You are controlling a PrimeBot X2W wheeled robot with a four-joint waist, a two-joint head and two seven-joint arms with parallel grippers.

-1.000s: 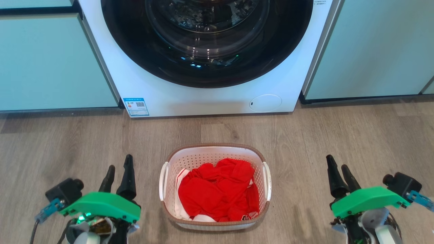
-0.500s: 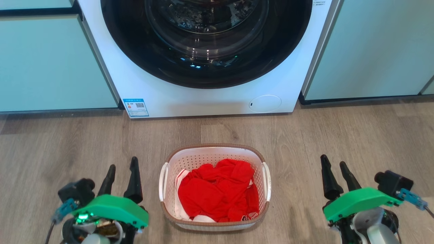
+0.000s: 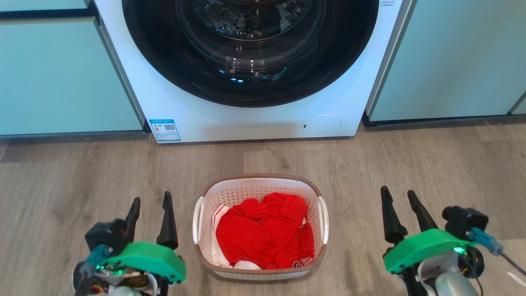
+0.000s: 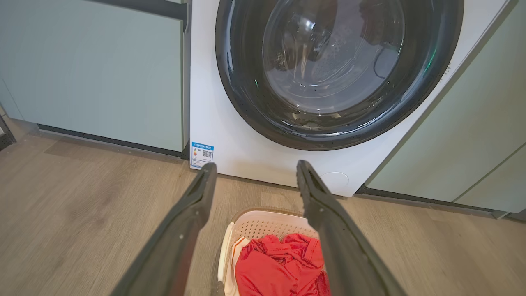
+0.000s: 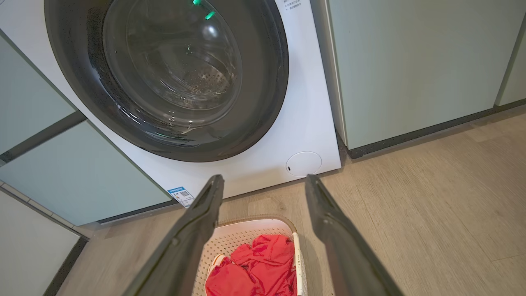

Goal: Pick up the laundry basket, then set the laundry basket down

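The laundry basket (image 3: 260, 186) stands on the wood floor in front of the washing machine, white and perforated with a brown rim and white side handles. Red clothing (image 3: 263, 232) with a bit of white fills it. My left gripper (image 3: 150, 200) hangs open to the basket's left, a short gap from the left handle (image 3: 197, 220). My right gripper (image 3: 397, 194) hangs open further off on the basket's right. Both wrist views look down past open fingers at the basket (image 4: 263, 224) (image 5: 242, 232). Neither gripper holds anything.
A white front-loading washing machine (image 3: 246, 119) with a dark round door stands just behind the basket. Pale green cabinet fronts (image 3: 61, 74) flank it on both sides. Bare wood floor (image 3: 431, 164) lies left and right of the basket.
Both grippers have drifted inward toward the basket, the left one to the right and the right one to the left. Both stay open. The basket has not moved.
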